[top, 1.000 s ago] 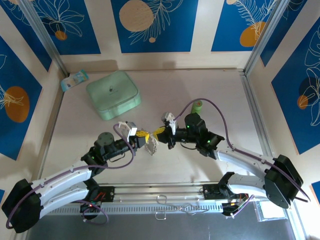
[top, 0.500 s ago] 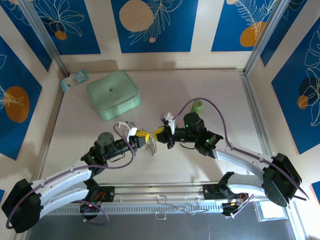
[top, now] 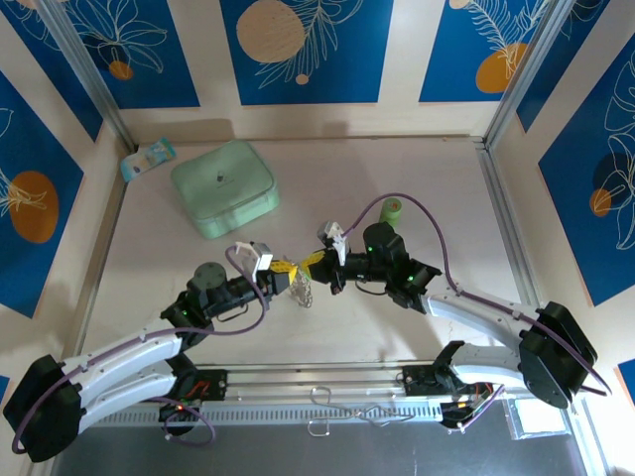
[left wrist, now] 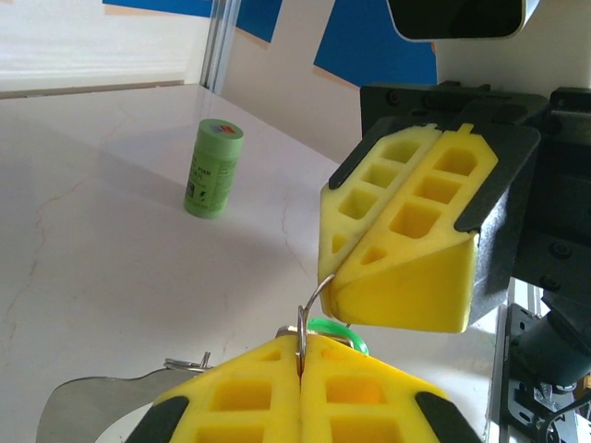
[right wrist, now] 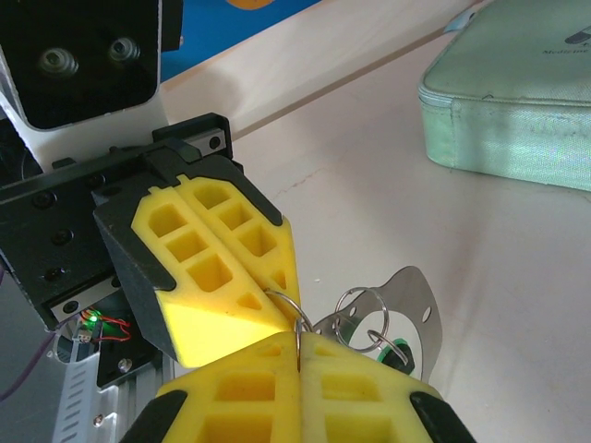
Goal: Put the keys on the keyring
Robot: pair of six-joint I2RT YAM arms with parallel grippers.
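Yellow foam lines both of my tools, and the two meet tip to tip above the middle of the pale counter [top: 466, 188]. My left tool [left wrist: 300, 349] is closed, its pads [left wrist: 277, 415] pressed together on a thin wire loop of the keyring [top: 301, 292]. My right tool [right wrist: 297, 349] is closed on the same loop from the opposite side, just beside the left. I judge this two-sided pinch is there to steady the wire, and to let one side work the coil while the other holds it, since a floppy ring would otherwise swing away. The rest of the keyring hangs below the pinch, with smaller silver rings and a flat silvery tag [right wrist: 411, 309] dangling free and, as far as I can tell, off the counter. One key [left wrist: 334, 329] with a bright green head sits right behind my left pads, touching or very nearly touching the wire, and I cannot tell whether it is already threaded on. The mint box [top: 224, 187] and the green cylinder [top: 393, 210] stand well apart from the work. Holding everything in the air keeps the dangling parts from snagging, I think. The risk is the thin wire slipping out of the foam.
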